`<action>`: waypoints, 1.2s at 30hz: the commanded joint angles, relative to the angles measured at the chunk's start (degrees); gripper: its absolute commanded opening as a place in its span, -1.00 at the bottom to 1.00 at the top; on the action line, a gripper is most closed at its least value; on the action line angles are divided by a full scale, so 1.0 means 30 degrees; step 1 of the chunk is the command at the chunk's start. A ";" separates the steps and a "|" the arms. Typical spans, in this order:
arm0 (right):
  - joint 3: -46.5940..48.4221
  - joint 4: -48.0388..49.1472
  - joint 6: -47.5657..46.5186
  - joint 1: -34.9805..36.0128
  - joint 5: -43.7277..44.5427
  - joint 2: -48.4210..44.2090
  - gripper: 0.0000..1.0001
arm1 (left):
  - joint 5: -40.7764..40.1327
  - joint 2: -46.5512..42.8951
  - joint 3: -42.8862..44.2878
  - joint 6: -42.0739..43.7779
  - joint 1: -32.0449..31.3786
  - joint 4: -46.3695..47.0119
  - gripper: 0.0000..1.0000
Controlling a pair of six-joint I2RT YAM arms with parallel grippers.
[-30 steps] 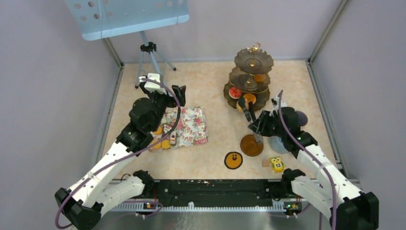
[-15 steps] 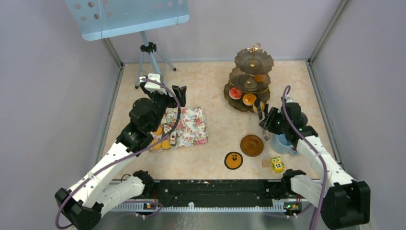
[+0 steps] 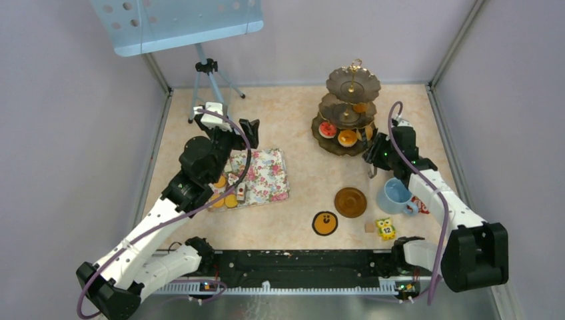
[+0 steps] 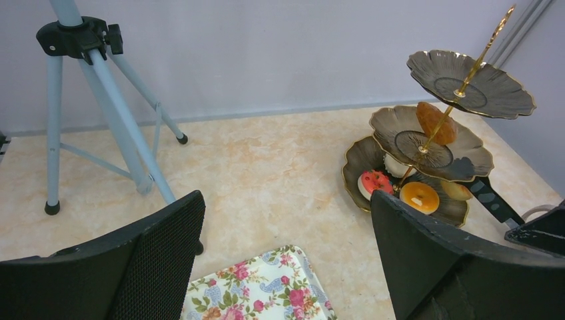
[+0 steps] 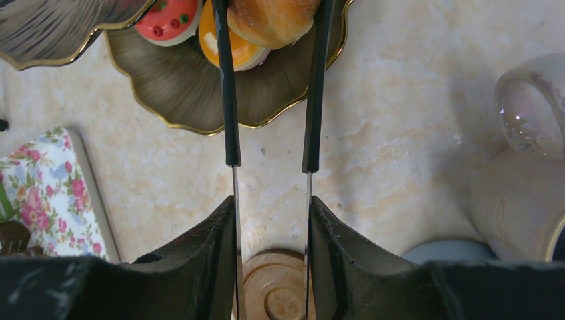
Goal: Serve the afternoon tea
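Marbled beige table (image 3: 293, 127), lilac walls (image 3: 320, 40) — left pincer (image 4: 286, 203) gapes beside the floral tray (image 3: 266, 173), right pincer (image 5: 270, 207) clamped on tongs (image 5: 228, 100) at the stand (image 3: 352, 83).

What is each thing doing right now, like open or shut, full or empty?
Left gripper: open, holding nothing.
Right gripper: shut on the tongs.
Tongs: squeezed around a golden bun at the stand's bottom tier.
Stand: upright, top tier bare, red round on the bottom tier.
Blue cup: upright, beside the saucer, not on it.
Saucer: flat, nothing on it.
Floral tray: pastries lying on it.
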 commanded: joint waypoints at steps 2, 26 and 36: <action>0.1173 0.2476 -0.0750 -0.0266 0.1143 0.1361 -0.49 | -0.0125 -0.0133 0.0443 -0.0093 0.0020 0.0653 0.97; 0.1992 0.4950 -0.2086 -0.0265 0.2180 0.4803 -0.02 | 0.0123 0.0039 0.0585 -0.0046 0.0026 0.0572 0.97; 0.2015 0.4433 -0.1933 -0.0261 0.1933 0.4416 0.02 | -0.0245 -0.0059 0.0468 -0.0018 0.0022 0.0618 0.98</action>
